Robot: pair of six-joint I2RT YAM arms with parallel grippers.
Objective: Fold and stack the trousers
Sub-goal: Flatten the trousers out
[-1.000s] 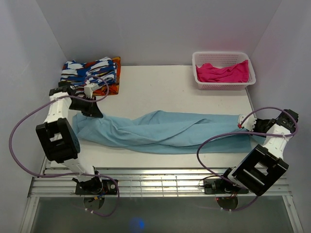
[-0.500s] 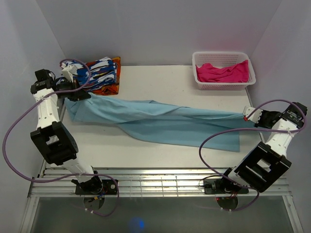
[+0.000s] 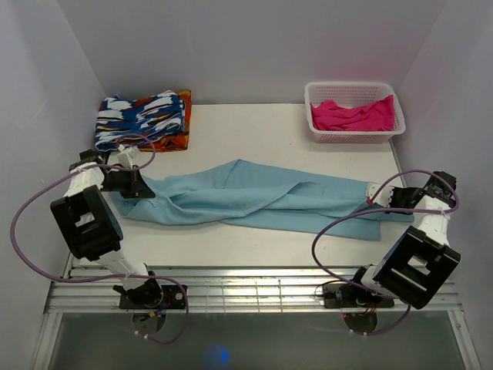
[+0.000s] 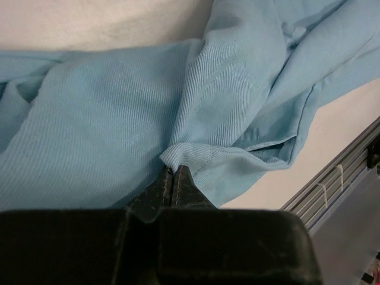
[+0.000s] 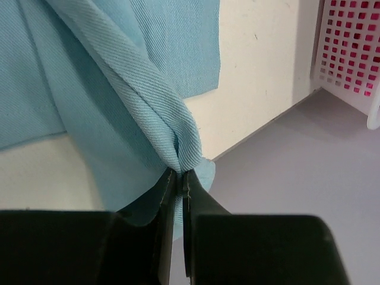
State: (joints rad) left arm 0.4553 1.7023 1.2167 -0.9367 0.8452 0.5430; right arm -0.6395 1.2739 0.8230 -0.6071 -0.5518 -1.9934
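Down at the tip of the left gripper (image 4: pixel 173 172), the two dark fingers are pressed together on a small stitched edge of the trousers (image 4: pixel 101 130), with a pinch of cloth bunched just above their tips. Over on the other side, the right gripper (image 5: pixel 180 173) is likewise clamped on a narrow, twisted ridge of the same garment, close to the right edge of the table (image 3: pixel 254 131). Up close the cloth is plain light blue-teal with a fine ribbed weave, soft and unpatterned, and a seam line shows near the left pinch. Seen from above, the trousers lie lengthwise across the middle of the white tabletop, strung between the two grippers from left to right. They are rumpled into long folds, with a broader flap rising toward the back near the centre and a squarer end lying flat at the front right. Well behind the left end, in the far left corner, sits a folded patterned cloth (image 3: pixel 142 116) in blue, white and orange, apart from the trousers. In the far right corner stands a white perforated basket (image 3: pixel 354 86) holding a bright pink garment (image 3: pixel 354 117).
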